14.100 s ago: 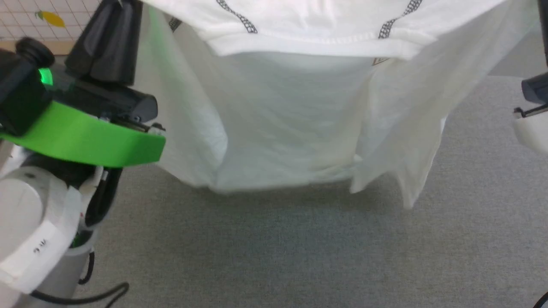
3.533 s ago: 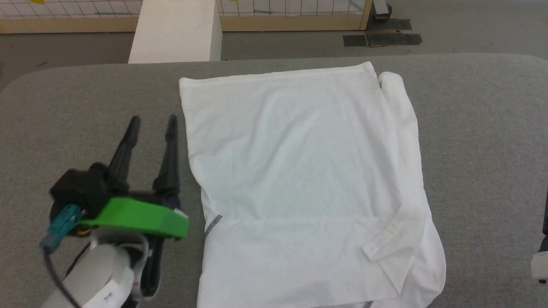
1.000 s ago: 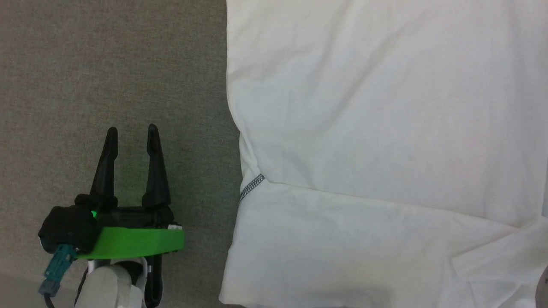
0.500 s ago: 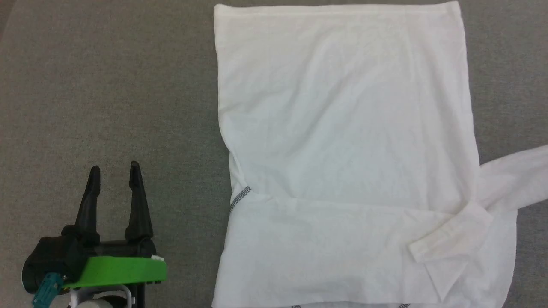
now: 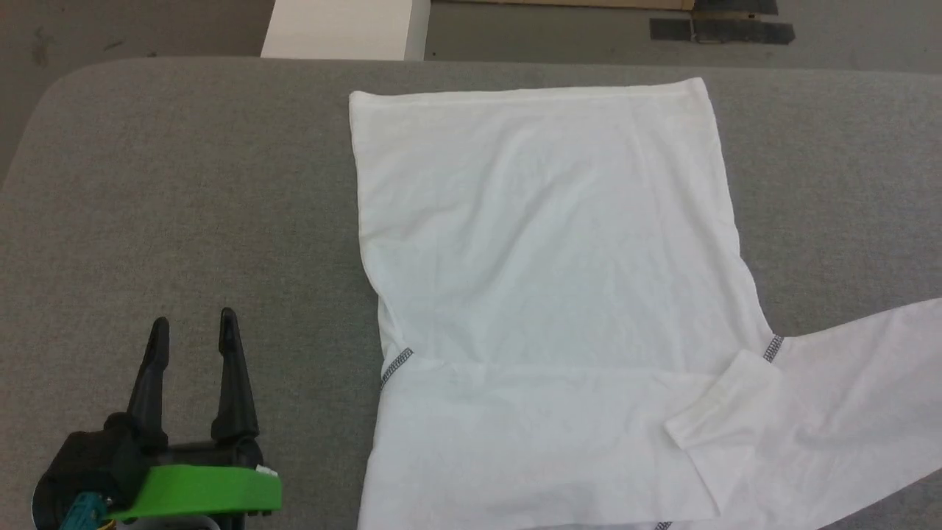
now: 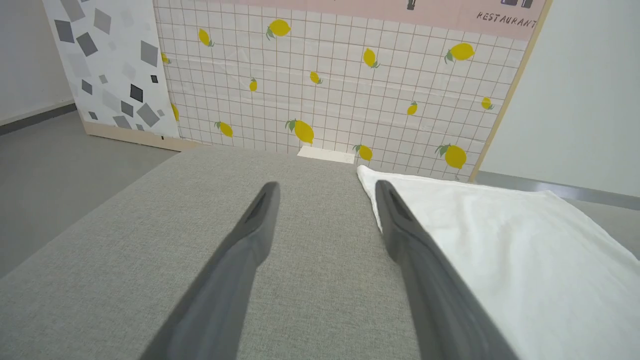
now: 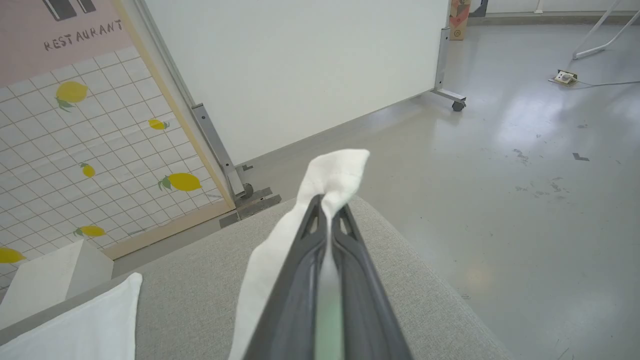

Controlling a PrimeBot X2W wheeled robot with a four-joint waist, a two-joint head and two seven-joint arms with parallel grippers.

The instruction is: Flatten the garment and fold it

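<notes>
The garment (image 5: 559, 280), a white thin long-sleeved shirt, lies flat on the grey table (image 5: 184, 191). Grey zigzag stitching (image 5: 396, 366) shows at its left side. One sleeve is folded across its near part, and the other sleeve (image 5: 861, 383) stretches out to the right edge of the head view. My left gripper (image 5: 193, 326) is open over bare table, left of the garment (image 6: 500, 250), with nothing between its fingers. My right gripper (image 7: 329, 205) is shut on the sleeve's cuff (image 7: 337, 175), which sticks out past the fingertips above the table's far right corner.
A rigid white box (image 5: 342, 29) stands on the floor beyond the table's far edge. A lemon-patterned tiled panel (image 6: 325, 85) rises behind it. A white partition on castors (image 7: 310, 70) and bare grey floor lie past the right corner. The table's left half is open cloth.
The head camera has pulled back and tilted up, so the table's far edge shows. The right sleeve still stretches out to the right. The left gripper is now open.
</notes>
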